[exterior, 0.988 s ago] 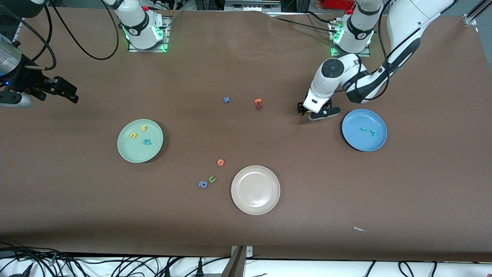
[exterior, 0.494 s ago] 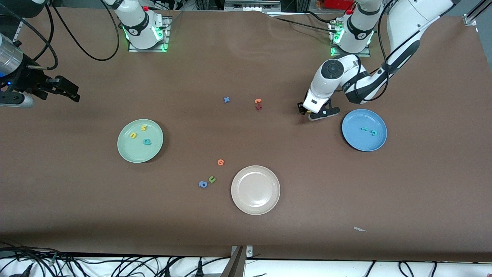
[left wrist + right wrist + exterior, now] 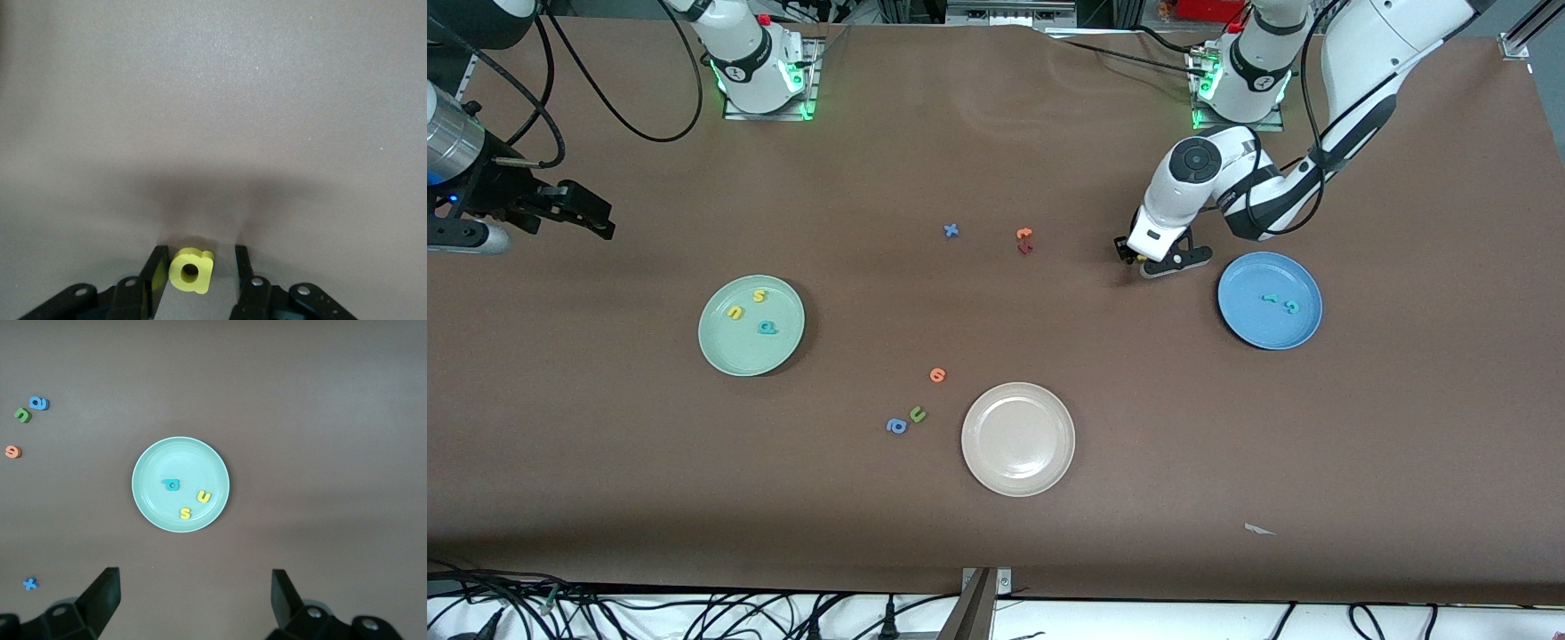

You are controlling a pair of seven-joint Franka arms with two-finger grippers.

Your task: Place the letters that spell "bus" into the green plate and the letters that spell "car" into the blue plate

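step in hand: looks like the grab on the last "car" letter, the yellow blocky a (image 3: 191,270), which sits on the bare worktop (image 3: 1049,133) near the blue plate (image 3: 1232,324), a bit farther from the front camera than the plate and toward the middle of the table

how to do it well: I'd get the letter centred between the two fingers and squeeze on its flat sides so the foam doesn't pop out or twist, then lift straight up before swinging over the plate, and drop it low so it doesn't bounce past the rim

left gripper: the left gripper (image 3: 193,273) is down at the worktop with its fingers (image 3: 157,275) straddling the yellow a; jaws are partway in, one finger looks right against the letter, the other one shows a sliver of gap, so I wouldn't call it a firm pinch yet

right gripper: the right gripper (image 3: 193,597) is spread wide, holding nothing, parked up in the air at the right arm's end of the table, just waiting

green plate: the green plate (image 3: 716,351) already has the teal b (image 3: 767,327), yellow u (image 3: 735,312) and yellow s (image 3: 759,295) in it, so "bus" looks done

blue plate contents: two teal letters (image 3: 1280,303) lie in it, only the a is missing
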